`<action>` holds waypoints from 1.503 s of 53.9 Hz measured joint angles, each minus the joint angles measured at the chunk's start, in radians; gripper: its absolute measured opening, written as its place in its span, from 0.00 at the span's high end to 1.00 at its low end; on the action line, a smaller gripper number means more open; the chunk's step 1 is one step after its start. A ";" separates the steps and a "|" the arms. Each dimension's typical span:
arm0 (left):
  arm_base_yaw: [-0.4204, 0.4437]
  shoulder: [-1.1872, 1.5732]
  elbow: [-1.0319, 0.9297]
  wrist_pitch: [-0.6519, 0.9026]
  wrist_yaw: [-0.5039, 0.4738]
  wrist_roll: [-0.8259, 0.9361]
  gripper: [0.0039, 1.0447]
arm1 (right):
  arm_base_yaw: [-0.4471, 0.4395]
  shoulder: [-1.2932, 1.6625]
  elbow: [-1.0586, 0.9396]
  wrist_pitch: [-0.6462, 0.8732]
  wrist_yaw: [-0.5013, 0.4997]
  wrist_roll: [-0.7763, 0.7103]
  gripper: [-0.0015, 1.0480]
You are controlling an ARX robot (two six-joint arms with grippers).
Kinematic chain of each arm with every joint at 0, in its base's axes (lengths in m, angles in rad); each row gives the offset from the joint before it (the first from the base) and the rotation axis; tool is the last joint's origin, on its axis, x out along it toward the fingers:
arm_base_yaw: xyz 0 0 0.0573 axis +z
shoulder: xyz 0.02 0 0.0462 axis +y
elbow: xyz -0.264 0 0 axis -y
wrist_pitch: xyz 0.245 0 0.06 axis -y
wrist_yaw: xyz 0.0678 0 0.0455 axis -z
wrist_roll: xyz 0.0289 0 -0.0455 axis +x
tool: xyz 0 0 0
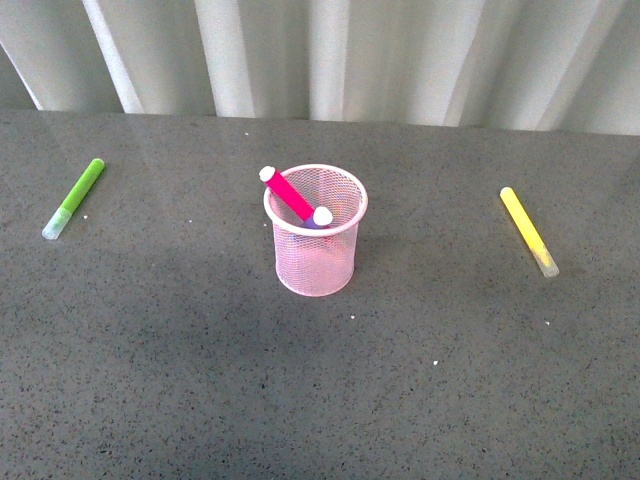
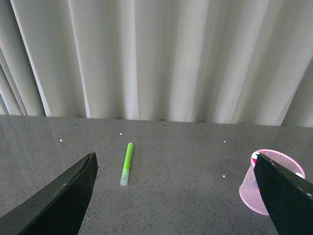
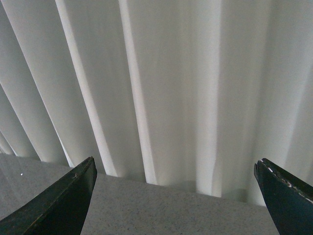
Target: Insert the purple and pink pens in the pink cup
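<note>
Pink cup: a pale pink wire-mesh pen holder [image 1: 316,232] stands upright near the middle of the dark grey speckled tabletop [image 1: 180,380], seen from the front camera.
Pink pen: the hot pink marker [image 1: 289,194] leans inside the cup, its whitish-capped end sticking up past the rim on the cup's left side.
Purple pen: only a round whitish cap and a sliver of dark purple [image 1: 318,219] show inside the cup, just below the rim and touching the pink marker's lower part.
Lime-green marker: lies flat on the table [image 1: 74,198], well apart from the cup to its left, pale cap toward the camera; the left wrist camera also shows it lying alone on the table [image 2: 126,163].
Yellow marker: lies flat [image 1: 529,231], well apart from the cup to its right, pale cap toward the camera.
Left gripper: spread wide [image 2: 176,205], its two dark fingers [image 2: 63,196] framing the view with nothing between them; the cup's rim [image 2: 288,161] shows partly behind one finger.
Right gripper: likewise spread wide [image 3: 176,200], holding nothing, aimed at the curtain.
Backdrop: a pleated white curtain [image 1: 330,55] hangs behind the table's far edge.
</note>
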 joint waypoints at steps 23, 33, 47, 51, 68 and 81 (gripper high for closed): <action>0.000 0.000 0.000 0.000 0.000 0.000 0.06 | -0.096 -0.316 -0.203 -0.217 0.203 -0.098 0.45; 0.000 0.000 0.000 0.000 0.000 0.000 0.06 | -0.094 -0.421 -0.306 -0.213 0.205 -0.112 0.81; 0.000 0.000 0.000 0.000 0.000 0.000 0.06 | -0.093 -0.553 -0.394 -0.258 0.205 -0.117 0.97; 0.000 0.000 0.000 0.000 0.000 0.000 0.06 | -0.093 -0.583 -0.408 -0.275 0.205 -0.117 0.97; 0.000 0.000 0.000 0.000 0.000 0.000 0.06 | -0.093 -0.726 -0.454 -0.369 0.204 -0.117 0.97; 0.000 0.000 0.000 0.000 0.000 0.000 0.06 | -0.093 -0.800 -0.479 -0.391 0.204 -0.117 0.97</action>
